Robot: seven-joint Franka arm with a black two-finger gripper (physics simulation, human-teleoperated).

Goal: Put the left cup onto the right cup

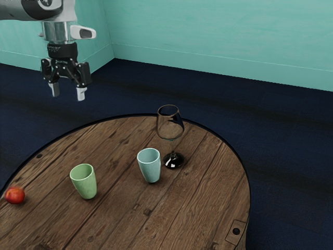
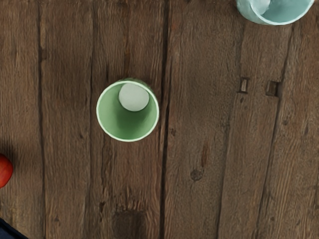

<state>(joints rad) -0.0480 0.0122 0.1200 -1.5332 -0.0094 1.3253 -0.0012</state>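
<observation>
In the exterior view, our hand (image 1: 67, 94) hangs high over the far edge of the table (image 1: 197, 208), fingers spread wide with nothing between them. The green cup (image 1: 84, 180), the left one, stands upright with its mouth up, at about 8 o'clock from the blue cup (image 1: 149, 164) and well apart from it. A wine glass (image 1: 170, 136) stands just beside the blue cup at its 1 o'clock, and an apple (image 1: 15, 195) lies near the table's edge at the green cup's 9 o'clock. From the hand, the green cup is far down at about 6 o'clock.

In the wrist view, we look almost straight down into the green cup (image 2: 127, 110), its rim a full circle. We judge that it sits nearly beneath the hand, so the approach is mostly a descent. The blue cup (image 2: 271, 11) lies at its 2 o'clock, the apple (image 2: 4, 170) at its 8 o'clock.
</observation>
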